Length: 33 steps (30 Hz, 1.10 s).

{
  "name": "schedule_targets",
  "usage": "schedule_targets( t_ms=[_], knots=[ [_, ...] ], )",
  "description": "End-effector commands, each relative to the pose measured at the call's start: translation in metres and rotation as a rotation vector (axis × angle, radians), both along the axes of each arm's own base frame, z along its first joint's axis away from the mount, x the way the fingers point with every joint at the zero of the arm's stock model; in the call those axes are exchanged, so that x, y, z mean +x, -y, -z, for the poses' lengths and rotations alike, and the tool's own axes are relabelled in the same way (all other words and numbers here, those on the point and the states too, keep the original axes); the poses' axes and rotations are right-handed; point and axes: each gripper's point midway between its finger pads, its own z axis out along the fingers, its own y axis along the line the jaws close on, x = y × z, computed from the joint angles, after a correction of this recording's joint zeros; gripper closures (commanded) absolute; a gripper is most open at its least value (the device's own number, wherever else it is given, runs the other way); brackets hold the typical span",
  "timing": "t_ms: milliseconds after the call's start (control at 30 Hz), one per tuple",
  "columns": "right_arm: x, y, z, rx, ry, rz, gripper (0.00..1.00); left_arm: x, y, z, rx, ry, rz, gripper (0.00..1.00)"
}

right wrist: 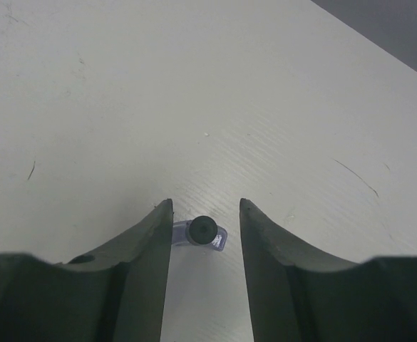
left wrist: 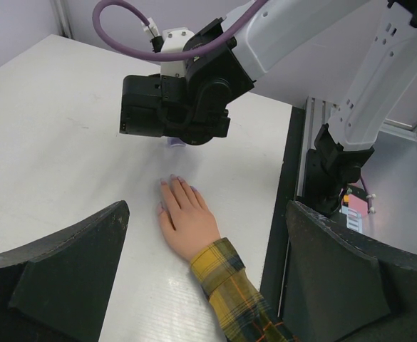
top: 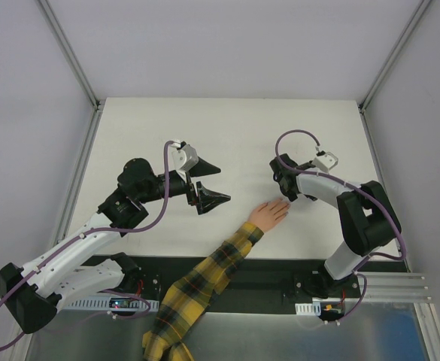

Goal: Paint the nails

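Observation:
A small peach hand (top: 271, 213) in a yellow-and-black plaid sleeve (top: 204, 278) lies flat on the white table. Its nails (left wrist: 174, 179) look pale purple in the left wrist view, where the hand (left wrist: 188, 222) points at the right gripper. My right gripper (top: 283, 183) hangs just beyond the fingertips, open, pointing mostly sideways and somewhat down. Its jaws (right wrist: 204, 208) straddle a small purple bottle with a dark cap (right wrist: 202, 230) that stands on the table. The left jaw is at the bottle's edge and the right one is apart. My left gripper (top: 208, 184) is open wide and empty, left of the hand.
The table's black front rail (top: 280, 267) runs under the sleeve. The right arm's base and a metal tray (left wrist: 400, 185) lie past the table's edge. Grey walls enclose the table on three sides.

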Motion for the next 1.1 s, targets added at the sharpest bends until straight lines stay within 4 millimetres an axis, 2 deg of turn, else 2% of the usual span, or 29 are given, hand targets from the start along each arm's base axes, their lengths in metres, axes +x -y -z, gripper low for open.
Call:
schedule_targets(
  t_ms=[0, 67, 133, 200, 333, 433, 500, 533, 567, 633, 667, 733, 900, 967, 1000, 1067],
  knots=[
    [0.01, -0.002, -0.023, -0.007, 0.047, -0.028, 0.5, -0.003, -0.001, -0.016, -0.045, 0.047, 0.017, 0.09],
    [0.013, -0.003, -0.031, -0.011, 0.039, -0.06, 0.47, -0.003, -0.001, -0.016, -0.043, 0.043, 0.018, 0.09],
    [0.016, -0.005, -0.047, 0.001, 0.061, -0.083, 0.41, -0.002, 0.0, -0.015, -0.039, 0.044, 0.017, 0.09],
    [0.016, -0.006, -0.054, 0.002, 0.024, -0.131, 0.36, -0.002, 0.0, -0.014, -0.038, 0.045, 0.016, 0.09],
    [0.011, -0.006, -0.084, 0.043, 0.031, -0.215, 0.34, 0.0, -0.001, -0.012, -0.031, 0.043, 0.006, 0.09],
    [0.002, -0.006, -0.096, 0.062, 0.007, -0.309, 0.33, 0.002, -0.001, -0.011, -0.023, 0.046, -0.002, 0.09],
    [-0.008, -0.012, -0.105, 0.114, 0.005, -0.436, 0.32, 0.002, -0.002, -0.011, -0.021, 0.049, -0.006, 0.09],
    [-0.012, -0.021, -0.105, 0.171, 0.001, -0.518, 0.31, 0.002, -0.002, -0.01, -0.019, 0.048, -0.006, 0.09],
    [-0.02, -0.022, -0.115, 0.186, 0.031, -0.567, 0.3, 0.003, -0.002, -0.01, -0.018, 0.051, -0.009, 0.09],
    [-0.034, -0.029, -0.119, 0.214, 0.01, -0.679, 0.29, 0.005, -0.002, -0.009, -0.014, 0.046, -0.019, 0.08],
    [-0.043, -0.031, -0.132, 0.22, 0.048, -0.729, 0.26, 0.005, -0.002, -0.007, -0.011, 0.044, -0.02, 0.09],
    [-0.058, -0.039, -0.136, 0.247, 0.023, -0.812, 0.25, 0.006, -0.002, -0.008, -0.01, 0.047, -0.02, 0.09],
    [-0.098, -0.048, -0.165, 0.309, 0.086, -0.936, 0.23, 0.012, -0.004, -0.005, -0.001, 0.05, -0.057, 0.09],
    [-0.11, -0.05, -0.17, 0.331, 0.095, -0.964, 0.19, 0.016, -0.006, -0.005, 0.002, 0.051, -0.08, 0.08],
    [-0.118, -0.049, -0.182, 0.331, 0.144, -0.981, 0.17, 0.016, -0.006, -0.005, 0.003, 0.053, -0.086, 0.09],
    [-0.129, -0.052, -0.188, 0.349, 0.159, -1.016, 0.13, 0.021, -0.008, -0.005, 0.004, 0.054, -0.114, 0.08]
  ],
)
